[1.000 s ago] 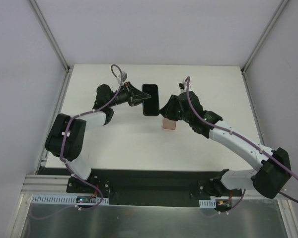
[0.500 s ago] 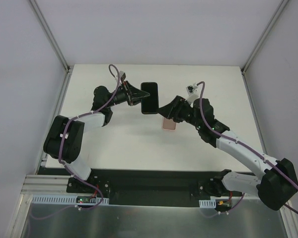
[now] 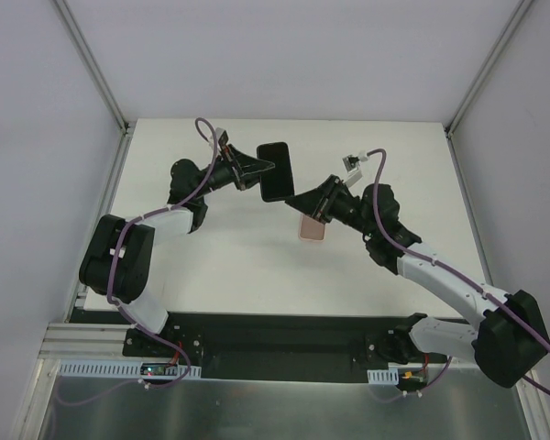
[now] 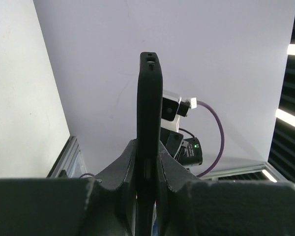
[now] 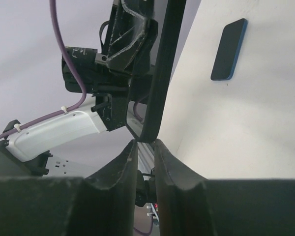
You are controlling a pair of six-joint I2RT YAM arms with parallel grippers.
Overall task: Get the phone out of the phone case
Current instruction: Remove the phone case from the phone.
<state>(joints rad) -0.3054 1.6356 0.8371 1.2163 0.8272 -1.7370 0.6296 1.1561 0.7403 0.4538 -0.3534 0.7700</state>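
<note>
1. Black glossy slim rectangular smartphone with rounded corners, the phone (image 3: 275, 171), is up in the air over the white table (image 3: 211, 266). It sits above the middle of the far half, with its broad face turned up toward the top camera.
2. The left gripper (image 3: 259, 169) reaches in from the table's left side and has the phone by its left long edge.
3. In the left wrist view the phone (image 4: 150, 123) shows edge-on. It rises straight up out of the left gripper (image 4: 148, 147), whose two black fingers are pressed tight against its two flat sides.
4. The thin salmon-pink rectangular shell with rounded corners, the phone case (image 3: 313, 229), lies flat on the table. It is a little right of the middle, about halfway between the far and near edges, and nothing is gripping it. It is apart from the phone and partly under the right arm's wrist.
5. The right gripper (image 3: 291, 196) points toward the far-left corner, with its tips just at the phone's near right corner.
6. In the right wrist view the right gripper (image 5: 145, 143) has its fingers a narrow gap apart, with nothing seen down in the gap. The phone (image 5: 162, 69) runs edge-on up from just beyond the tips. I cannot tell whether the tips touch its corner.
</note>
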